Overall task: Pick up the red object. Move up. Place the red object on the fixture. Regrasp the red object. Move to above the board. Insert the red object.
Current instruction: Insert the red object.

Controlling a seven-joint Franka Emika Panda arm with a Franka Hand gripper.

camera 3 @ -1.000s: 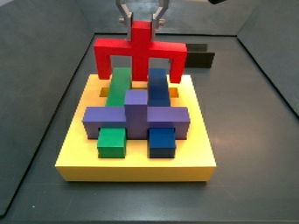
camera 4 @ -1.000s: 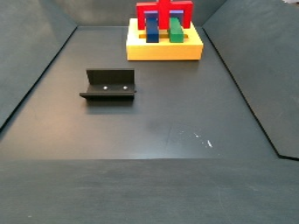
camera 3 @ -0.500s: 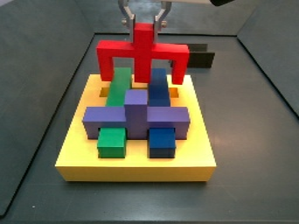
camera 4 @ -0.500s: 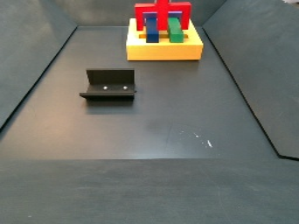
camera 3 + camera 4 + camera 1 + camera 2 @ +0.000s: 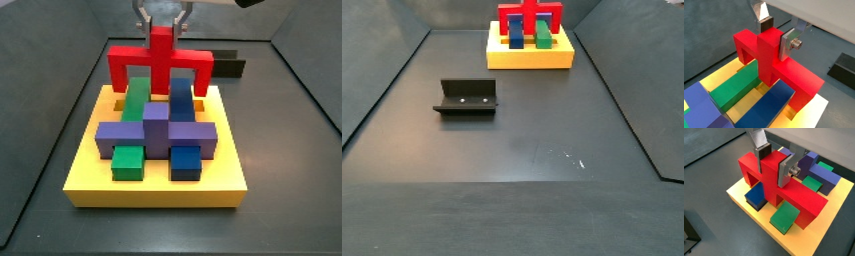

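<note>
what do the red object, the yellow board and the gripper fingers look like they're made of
Red object, held by the gripper over the board: probably plastic, uniformly coloured with a smooth, softly shiny surface.
Board: likely plastic too, matte yellow with crisp edges; painted wood can't be ruled out.
Fingers: seemingly metal, flat silver plates with a screw head and dark, possibly rubber pads.

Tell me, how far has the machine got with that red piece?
Nearly finished. The fixture stands empty on the floor, so the pickup, the stop there and the regrasp look done. In hand: the claw grips the red object by its central stub, over the yellow board, its prongs straddling the green block and blue block. Left: pushing it home and letting go.
</note>
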